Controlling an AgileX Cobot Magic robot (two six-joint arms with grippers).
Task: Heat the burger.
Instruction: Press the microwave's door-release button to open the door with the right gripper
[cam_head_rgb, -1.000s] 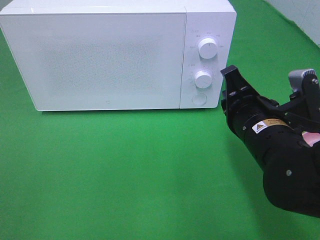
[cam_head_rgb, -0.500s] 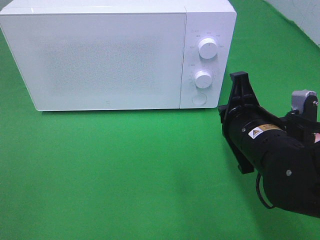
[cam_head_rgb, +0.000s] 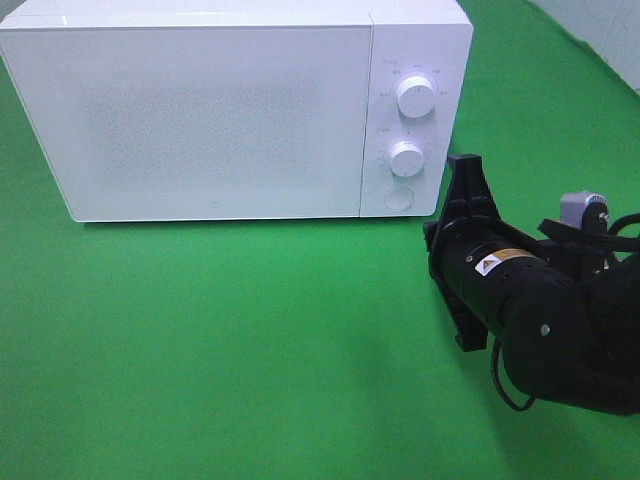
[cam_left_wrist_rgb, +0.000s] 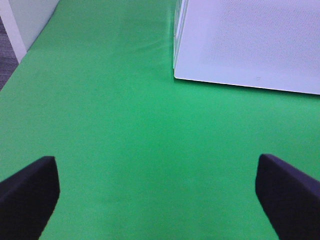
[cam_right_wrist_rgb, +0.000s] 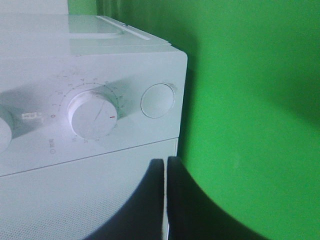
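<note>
Two grippers.

Right gripper (cam_head_rgb: 463, 168): fingers (cam_right_wrist_rgb: 175, 200) pressed together, nothing between them. Tip just beside front right lower corner of microwave (cam_head_rgb: 300, 12), near round button (cam_head_rgb: 398, 199); contact cannot be told.

Left gripper (cam_left_wrist_rgb: 160, 200): fingers (cam_left_wrist_rgb: 27, 195) spread wide, holding nothing. Hangs over green cloth (cam_head_rgb: 250, 340), microwave's left front corner ahead.

Microwave: white, on cloth, door (cam_head_rgb: 200, 120) shut. Panel (cam_head_rgb: 440, 130) right of door carries upper knob (cam_head_rgb: 416, 97), lower knob (cam_head_rgb: 407, 159), round button lowest.

Burger: seen in no view; place cannot be told.
</note>
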